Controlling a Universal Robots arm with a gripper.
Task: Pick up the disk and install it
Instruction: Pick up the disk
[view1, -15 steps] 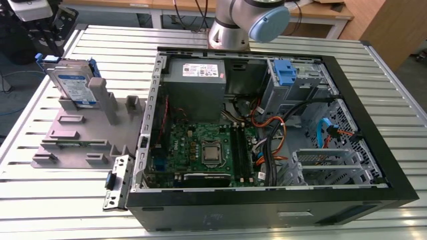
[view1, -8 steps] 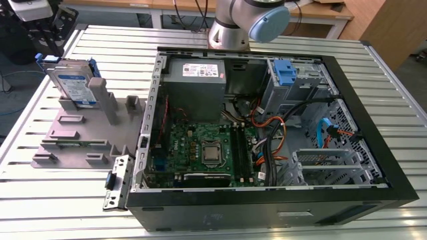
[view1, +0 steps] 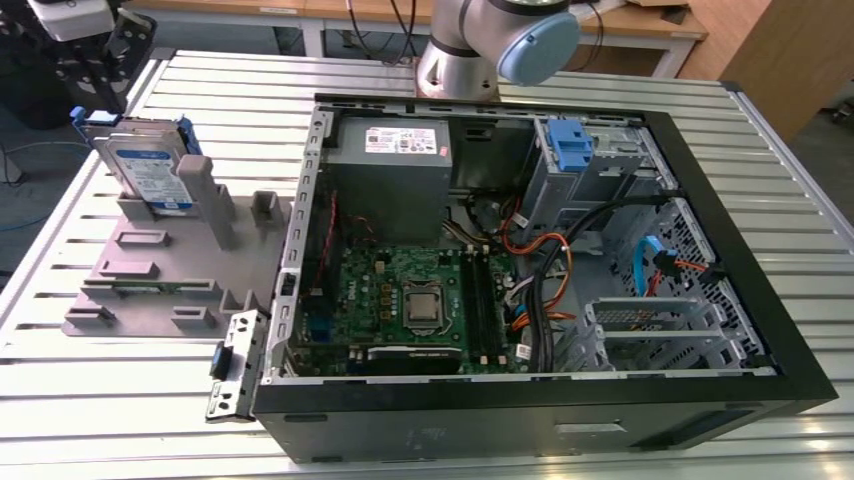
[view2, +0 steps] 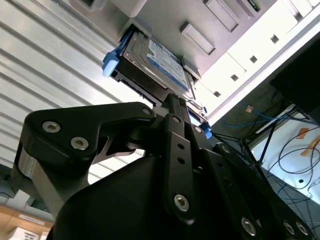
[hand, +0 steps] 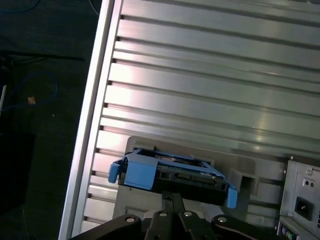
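The disk (view1: 150, 172), silver with a blue-and-white label and a blue carrier bracket, stands on edge in the grey holder (view1: 147, 275) at the exterior view's left, outside the computer case. My gripper (view1: 104, 100) hangs just above its top edge. In both wrist views the fingers are closed against each other with nothing between them. The gripper (hand: 173, 198) is right at the disk's (hand: 172, 172) upper edge. Whether it touches the edge is unclear. In the second wrist view the gripper (view2: 173, 102) points at the disk (view2: 160, 62).
The open computer case (view1: 694, 180) lies on the slatted metal table (view1: 80, 420), with a grey power supply (view1: 390, 150), a motherboard (view1: 400, 290) and a metal bay with a blue latch (view1: 571, 145). The arm's base (view1: 467, 50) stands behind the case. A loose bracket (view1: 230, 365) lies by the case's front corner.
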